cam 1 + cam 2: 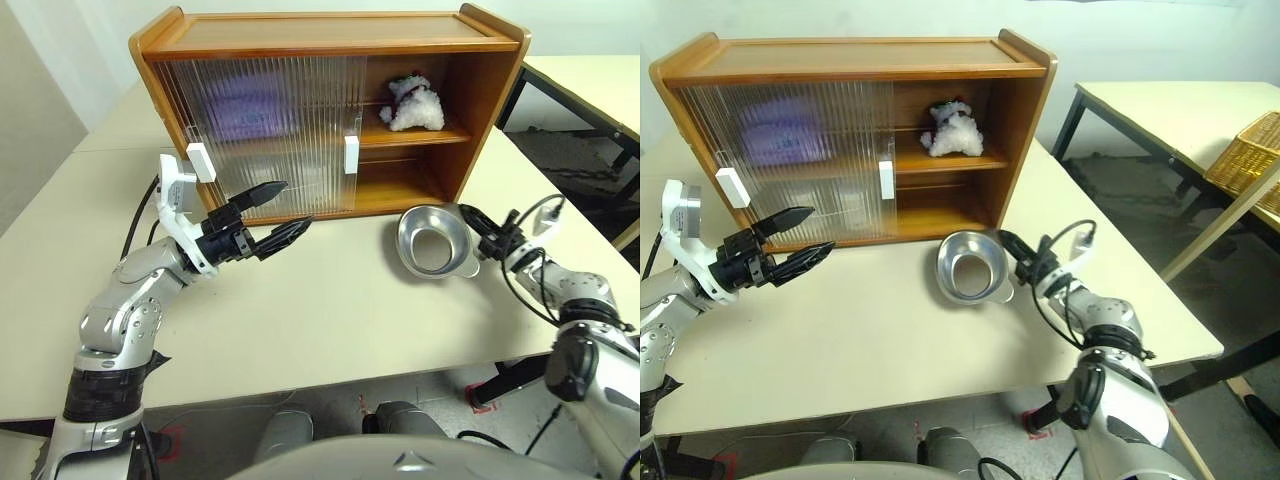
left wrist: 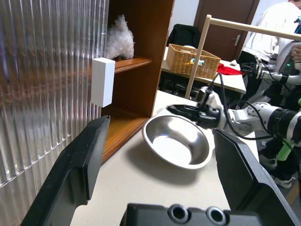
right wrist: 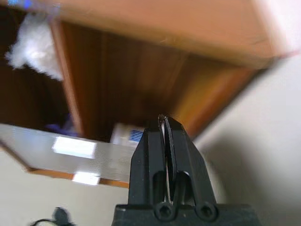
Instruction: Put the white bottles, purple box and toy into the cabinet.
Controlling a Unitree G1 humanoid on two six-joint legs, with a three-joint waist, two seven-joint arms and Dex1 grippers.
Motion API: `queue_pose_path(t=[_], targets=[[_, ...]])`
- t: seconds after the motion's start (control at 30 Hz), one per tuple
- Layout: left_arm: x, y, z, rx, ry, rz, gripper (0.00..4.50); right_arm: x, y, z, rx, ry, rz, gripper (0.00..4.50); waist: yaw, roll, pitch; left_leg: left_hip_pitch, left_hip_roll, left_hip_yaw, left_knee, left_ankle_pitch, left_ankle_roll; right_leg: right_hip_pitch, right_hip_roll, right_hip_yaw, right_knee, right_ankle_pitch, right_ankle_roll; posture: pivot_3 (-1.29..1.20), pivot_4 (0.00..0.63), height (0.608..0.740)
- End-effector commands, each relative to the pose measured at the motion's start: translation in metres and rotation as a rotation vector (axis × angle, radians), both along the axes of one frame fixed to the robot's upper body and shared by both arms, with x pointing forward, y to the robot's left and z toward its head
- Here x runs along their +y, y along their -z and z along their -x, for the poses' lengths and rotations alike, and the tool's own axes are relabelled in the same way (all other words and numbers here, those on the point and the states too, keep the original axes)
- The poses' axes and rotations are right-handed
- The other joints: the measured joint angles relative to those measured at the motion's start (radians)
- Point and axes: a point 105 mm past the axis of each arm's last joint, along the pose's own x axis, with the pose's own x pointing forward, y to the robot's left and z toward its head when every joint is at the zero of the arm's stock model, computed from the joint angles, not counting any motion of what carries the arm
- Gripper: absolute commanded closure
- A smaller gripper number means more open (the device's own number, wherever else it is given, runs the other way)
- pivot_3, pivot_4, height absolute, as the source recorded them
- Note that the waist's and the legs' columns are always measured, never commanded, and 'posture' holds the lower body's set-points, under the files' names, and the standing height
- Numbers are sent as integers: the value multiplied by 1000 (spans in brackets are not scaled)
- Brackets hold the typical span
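The wooden cabinet (image 1: 487, 95) stands at the back of the table, its ribbed doors slid over the left part and its right part open. The white fluffy toy (image 1: 412, 103) sits on the upper shelf in the open part. Behind the ribbed door on the upper shelf the purple box (image 1: 245, 105) shows as a lavender blur. A white bottle with a blue label (image 3: 127, 135) shows dimly on the lower shelf. My left gripper (image 1: 280, 212) is open in front of the doors, holding nothing. My right gripper (image 1: 472, 220) is shut on the right rim of a tilted steel bowl (image 1: 428, 243).
Two white block handles (image 1: 201, 162) (image 1: 351, 154) stick out from the sliding doors. A second table with a wicker basket (image 1: 1248, 148) stands to the right across a gap. A person (image 2: 277, 23) is beyond it. The table's near edge runs beneath both arms.
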Motion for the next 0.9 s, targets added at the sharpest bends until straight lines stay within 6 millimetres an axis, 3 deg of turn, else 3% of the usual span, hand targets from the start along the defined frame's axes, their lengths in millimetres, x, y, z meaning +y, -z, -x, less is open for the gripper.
queue_pose_path(t=[0.03, 0.27, 0.53, 0.9], targets=[[-1, 2, 1, 2, 2, -18, 0, 17, -24, -9, -47, 4, -33, 4465, 2, 0, 0, 0, 1, -1, 0, 0, 0, 0, 3, 0, 0, 0, 0, 50, 15, 740], [0, 2, 1, 2, -2, -21, 0, 41, -41, -13, -72, 7, -70, 4465, 18, 1, 1, -1, 1, -4, -5, -2, 2, -2, 6, 0, 0, -1, 3, 55, 15, 740], [0, 2, 1, 0, -6, -18, 0, 31, -39, -23, -57, 118, -82, 4465, 18, 1, 0, -1, 2, -5, -7, -4, 3, -3, 5, 0, 0, 0, 0, 59, 15, 740], [-1, -1, 1, -5, -3, -23, 0, 35, -33, -48, -2, 271, -209, 4465, 17, 1, 0, 0, 6, -7, -8, -4, 3, -5, 9, -1, 2, 0, 1, 57, 16, 740]])
